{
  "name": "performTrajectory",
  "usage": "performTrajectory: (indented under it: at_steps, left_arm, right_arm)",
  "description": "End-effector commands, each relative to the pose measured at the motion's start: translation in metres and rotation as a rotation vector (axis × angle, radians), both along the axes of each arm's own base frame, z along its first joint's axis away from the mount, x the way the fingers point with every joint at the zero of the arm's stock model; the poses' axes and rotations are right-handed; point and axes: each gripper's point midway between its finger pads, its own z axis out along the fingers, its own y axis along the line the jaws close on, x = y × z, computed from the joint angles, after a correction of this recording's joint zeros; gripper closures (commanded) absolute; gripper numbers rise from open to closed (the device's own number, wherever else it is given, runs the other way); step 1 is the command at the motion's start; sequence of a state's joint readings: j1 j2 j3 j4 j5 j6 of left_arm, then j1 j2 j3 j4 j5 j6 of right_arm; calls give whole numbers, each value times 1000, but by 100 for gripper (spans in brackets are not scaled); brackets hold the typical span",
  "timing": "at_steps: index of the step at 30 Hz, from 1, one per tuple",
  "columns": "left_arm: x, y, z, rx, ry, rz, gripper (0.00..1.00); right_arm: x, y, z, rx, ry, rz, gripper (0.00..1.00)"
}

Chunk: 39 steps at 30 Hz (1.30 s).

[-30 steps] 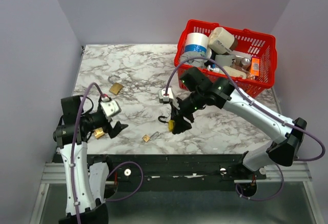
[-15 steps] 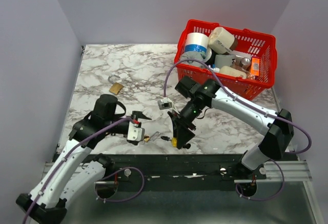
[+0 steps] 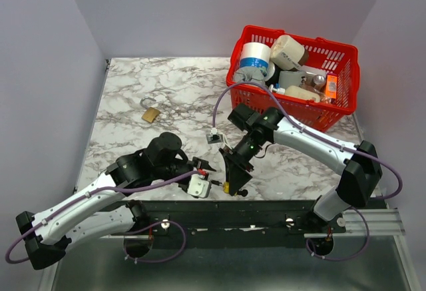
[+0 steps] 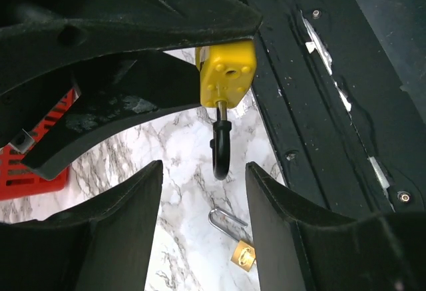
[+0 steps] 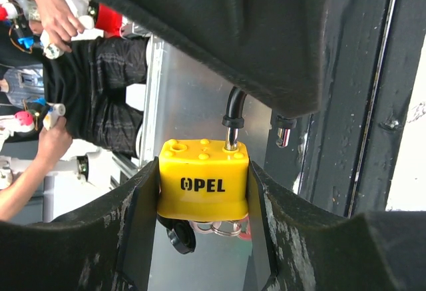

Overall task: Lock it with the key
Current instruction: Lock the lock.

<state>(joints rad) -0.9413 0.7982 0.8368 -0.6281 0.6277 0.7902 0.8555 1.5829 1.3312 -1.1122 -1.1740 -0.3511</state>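
Note:
A yellow padlock marked OPEL sits between the fingers of my right gripper, which is shut on its body. Its black shackle stands open, with one leg out of the body. A black key head and a key ring show under the lock. In the left wrist view the yellow padlock hangs ahead with its shackle pointing at my left gripper. That gripper is open, and the shackle's tip lies between its fingertips. In the top view both grippers meet near the table's front edge.
A red basket with several items stands at the back right. A brass padlock lies open at the back left. A smaller brass padlock lies on the marble under my left gripper. The black front rail runs beside it.
My left arm has swung from the table's left side to the front middle, and its jaws have narrowed. The right gripper has carried the yellow padlock down toward the front edge.

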Motion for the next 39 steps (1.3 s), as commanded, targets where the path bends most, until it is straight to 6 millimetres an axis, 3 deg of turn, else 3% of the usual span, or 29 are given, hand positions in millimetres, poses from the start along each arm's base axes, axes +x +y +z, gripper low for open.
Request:
performTrajectory:
  at_steps: [1, 22, 25, 26, 28, 33, 35, 39]
  left_arm:
    - [5, -4, 5, -19, 5, 66, 42]
    - [0, -7, -14, 11, 9, 53, 67]
    - [-1, -9, -11, 0, 11, 54, 81]
    - [-1, -9, -9, -4, 12, 55, 90]
    - [1, -11, -6, -14, 21, 69, 97]
    - [-2, -9, -6, -18, 44, 78, 92]
    - [-2, -9, -5, -22, 53, 82, 100]
    - [-6, -9, 4, -53, 104, 107, 100]
  right_arm:
    - [-2, 4, 19, 71, 23, -5, 99]
    - [-2, 5, 24, 89, 26, -3, 99]
    - [-1, 5, 24, 86, 21, -5, 99]
    - [-1, 6, 24, 86, 21, -6, 99]
    - [0, 6, 24, 84, 24, -11, 99]
    - [2, 5, 21, 74, 35, -20, 99]
    - [3, 6, 22, 75, 34, -23, 99]
    - [17, 4, 22, 72, -48, -56, 1]
